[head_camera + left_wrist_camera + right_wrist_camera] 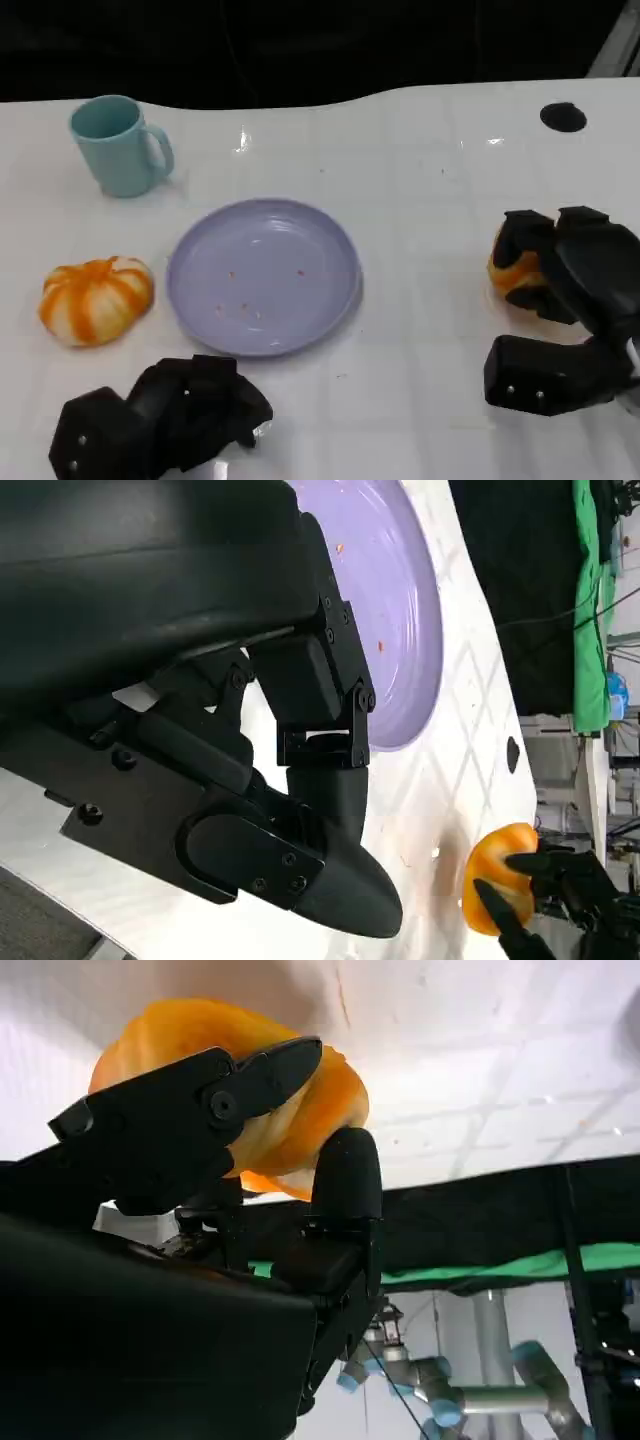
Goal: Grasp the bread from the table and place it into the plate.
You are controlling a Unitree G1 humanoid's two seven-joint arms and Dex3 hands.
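- Orange bread (pixel 515 268) sits at the right of the white surface (pixel 430 180), the right hand (pixel 568 300) closed around it; the lavender plate (pixel 205 300) lies well left. The grasp looks made; next comes a lift and carry leftward.
- Left wrist view: left hand (pixel 300 730) curled, holding nothing.
- Right wrist view: fingers (pixel 345 1185) clasp the bread.

Lilac plate (pixel 200 300), orange bread (pixel 512 272)

Orange bread (pixel 512 270) on table, right of empty lavender plate (pixel 263 275).
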